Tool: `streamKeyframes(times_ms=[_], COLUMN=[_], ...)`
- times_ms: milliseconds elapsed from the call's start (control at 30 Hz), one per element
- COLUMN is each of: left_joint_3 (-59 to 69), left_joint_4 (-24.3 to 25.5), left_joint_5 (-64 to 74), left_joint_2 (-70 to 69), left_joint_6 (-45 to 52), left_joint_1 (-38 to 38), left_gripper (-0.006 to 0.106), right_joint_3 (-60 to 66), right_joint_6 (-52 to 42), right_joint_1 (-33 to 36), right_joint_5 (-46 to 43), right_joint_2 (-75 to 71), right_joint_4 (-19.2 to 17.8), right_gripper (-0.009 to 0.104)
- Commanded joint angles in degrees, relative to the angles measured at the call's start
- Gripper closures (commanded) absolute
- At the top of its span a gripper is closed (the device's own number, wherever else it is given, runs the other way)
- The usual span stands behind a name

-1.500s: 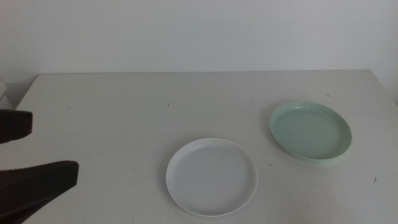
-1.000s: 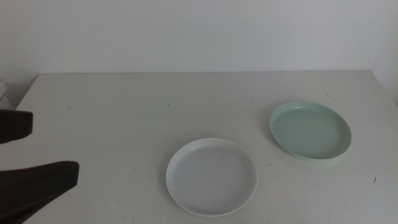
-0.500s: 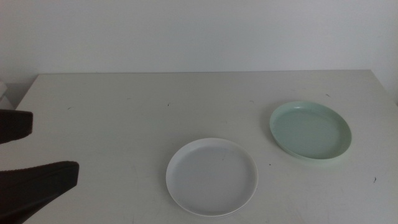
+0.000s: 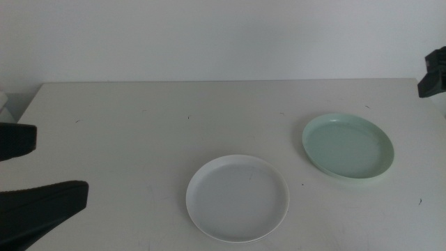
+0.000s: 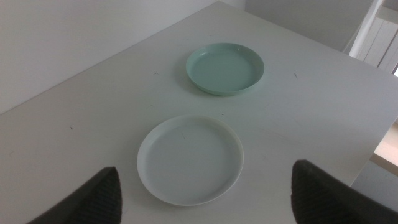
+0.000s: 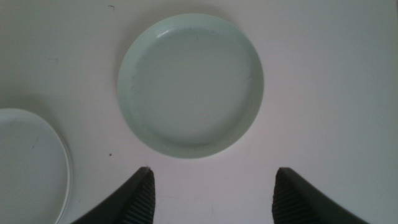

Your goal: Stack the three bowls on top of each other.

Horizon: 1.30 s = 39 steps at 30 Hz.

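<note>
A mint green bowl point(image 4: 348, 146) sits at the table's right; it also shows in the left wrist view point(image 5: 225, 68) and the right wrist view point(image 6: 190, 85). A white bowl point(image 4: 237, 198) sits in the front middle and shows in the left wrist view point(image 5: 189, 158) and the right wrist view point(image 6: 28, 165). No separate pale grey bowl is in view; I cannot tell whether one lies nested in the white one. My left gripper point(image 4: 61, 166) is open and empty at the left edge. My right gripper point(image 6: 212, 171) is open and empty, hovering just short of the green bowl.
The table point(image 4: 139, 125) is a plain white surface against a white wall. A dark part of the right arm point(image 4: 435, 73) shows at the right edge above the table's far right corner. The table's right edge drops off beside the green bowl.
A dark part of the right arm has come into the middle view at the upper right edge. The bowls and the left gripper have not moved.
</note>
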Motion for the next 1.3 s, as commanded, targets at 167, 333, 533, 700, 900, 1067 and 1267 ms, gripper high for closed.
streamKeyframes(times_ms=[167,333,533,700,900,1067,1267], left_joint_3=[-1.3,-1.3,-1.3,-1.3,-1.3,-1.3,-1.3], left_joint_4=[-1.4,-1.4,-1.4,-1.4,-1.4,-1.4,-1.4], left_joint_5=[-3.9,-3.9,-3.9,-3.9,-3.9,-3.9,-3.9], left_joint_2=[0.4,0.4,0.4,0.4,0.4,0.4,0.4], left_joint_6=[-0.2,-0.2,-0.2,-0.2,-0.2,-0.2,-0.2], left_joint_1=[-0.3,-0.3,-0.3,-0.3,-0.3,-0.3,-0.3], left_gripper=[-0.002,-0.002,-0.002,-0.002,-0.002,-0.002,-0.002], right_joint_3=[-10.7,-18.2,-22.5,-22.7,-22.7,-22.7,-22.7], right_joint_6=[0.0,0.0,-0.3,-0.3,-0.3,-0.3,-0.3], right_joint_1=[-1.4,-4.7,-6.1,-6.1,-6.1,-6.1,-6.1], right_joint_5=[1.9,8.0,6.8,5.7,3.6,1.9,0.0], right_joint_2=[9.8,18.1,24.2,29.5,36.2,40.8,44.5], right_joint_4=[2.3,6.2,4.7,2.6,2.1,2.2,2.1], right_gripper=[0.047,0.047,0.047,0.047,0.047,0.047,0.049])
